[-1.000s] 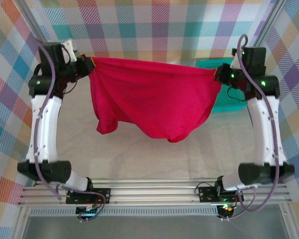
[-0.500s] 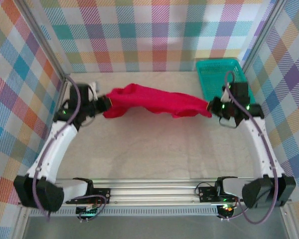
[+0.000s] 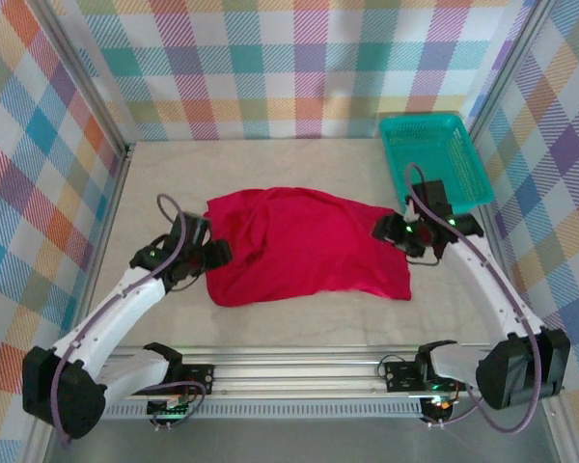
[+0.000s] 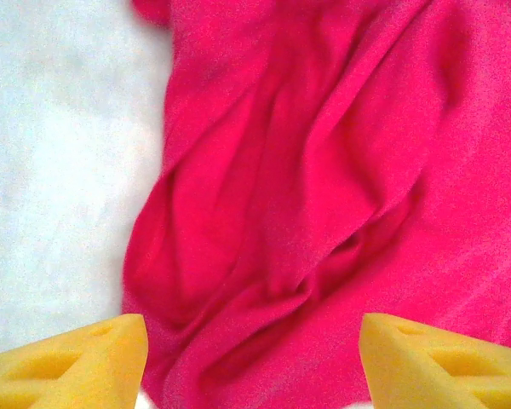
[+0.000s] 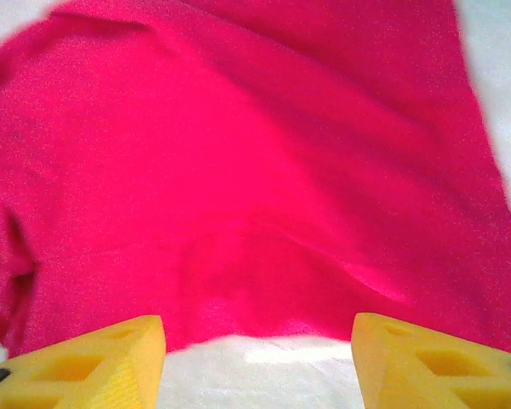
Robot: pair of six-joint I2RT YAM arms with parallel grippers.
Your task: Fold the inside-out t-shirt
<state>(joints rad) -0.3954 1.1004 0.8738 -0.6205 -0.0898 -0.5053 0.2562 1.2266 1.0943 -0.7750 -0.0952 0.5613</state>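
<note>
The red inside-out t-shirt [image 3: 304,241] lies rumpled but mostly flat on the middle of the table [image 3: 299,313], between the two arms. The left gripper [image 3: 215,256] sits at the shirt's left edge, its yellow fingers [image 4: 68,362] spread wide over wrinkled cloth and gripping nothing. The right gripper [image 3: 384,230] is at the shirt's right edge, its jaws also wide and empty, with bare table between them. A teal basket [image 3: 434,154] stands at the far right, apart from the shirt.
</note>
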